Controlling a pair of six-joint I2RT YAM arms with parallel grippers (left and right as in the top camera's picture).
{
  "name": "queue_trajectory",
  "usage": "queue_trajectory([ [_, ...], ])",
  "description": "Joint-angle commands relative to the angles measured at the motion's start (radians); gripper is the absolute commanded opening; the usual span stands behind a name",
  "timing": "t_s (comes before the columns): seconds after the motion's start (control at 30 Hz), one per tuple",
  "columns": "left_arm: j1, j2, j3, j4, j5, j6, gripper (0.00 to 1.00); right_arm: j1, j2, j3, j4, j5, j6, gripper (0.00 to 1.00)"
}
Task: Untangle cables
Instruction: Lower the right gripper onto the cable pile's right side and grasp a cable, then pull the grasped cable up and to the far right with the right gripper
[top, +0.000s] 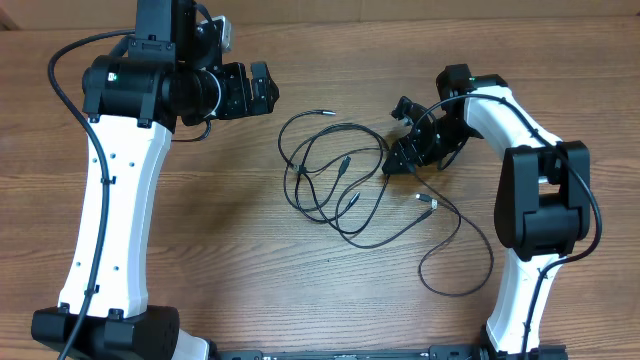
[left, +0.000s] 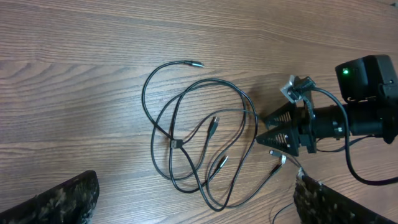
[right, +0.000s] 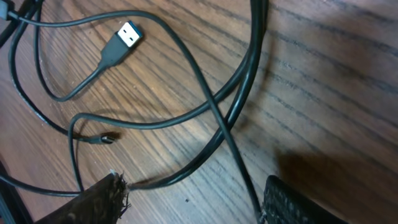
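Several cables (top: 300, 170) lie in tangled loops mid-table (top: 230, 240), between the arms | left gripper (top: 266, 85): jaws wide, holding nothing, well apart from the tangle | right gripper (right: 191, 186): at the tangle's edge, jaws apart, strands passing between its fingers (right: 102, 199), unclamped

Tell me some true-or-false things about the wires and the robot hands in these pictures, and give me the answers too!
1. The cables lie on a wooden table. True.
2. The left gripper is pinching a cable. False: it is open, away from the cables and holding nothing.
3. The cables lie in neat straight rows. False: they loop and cross over each other.
4. A flat USB plug lies on the wood near the right gripper. True.
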Motion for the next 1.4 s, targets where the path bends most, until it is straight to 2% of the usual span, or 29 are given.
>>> queue_trajectory([
  [0.0,-0.003,0.0,0.013,0.004,-0.006,0.009,1.0,0.001,0.031,-0.006,-0.001,-0.037,-0.012,0.68],
  [0.1,-0.003,0.0,0.013,0.004,-0.006,0.009,1.0,0.001,0.037,-0.013,-0.008,-0.06,-0.012,0.66],
  [0.43,-0.003,0.0,0.013,0.004,-0.006,0.009,1.0,0.001,0.037,-0.082,-0.05,-0.063,-0.013,0.49],
  [0.57,-0.003,0.0,0.013,0.004,-0.006,0.009,1.0,0.001,0.037,-0.118,-0.05,-0.086,-0.016,0.3],
  [0.67,-0.003,0.0,0.013,0.004,-0.006,0.009,1.0,0.001,0.037,-0.122,-0.063,-0.132,-0.015,0.04],
  [0.77,-0.003,0.0,0.013,0.004,-0.006,0.009,1.0,0.001,0.034,-0.121,-0.084,-0.175,-0.005,0.04],
  [1.0,-0.003,0.0,0.013,0.004,-0.006,0.009,1.0,-0.002,-0.074,0.013,-0.149,-0.073,0.258,0.04],
  [1.2,-0.003,0.0,0.013,0.004,-0.006,0.009,1.0,-0.005,-0.232,0.302,-0.248,0.133,0.562,0.04],
  [1.37,-0.003,0.0,0.013,0.004,-0.006,0.009,1.0,-0.005,-0.317,0.578,-0.311,0.214,0.7,0.04],
])
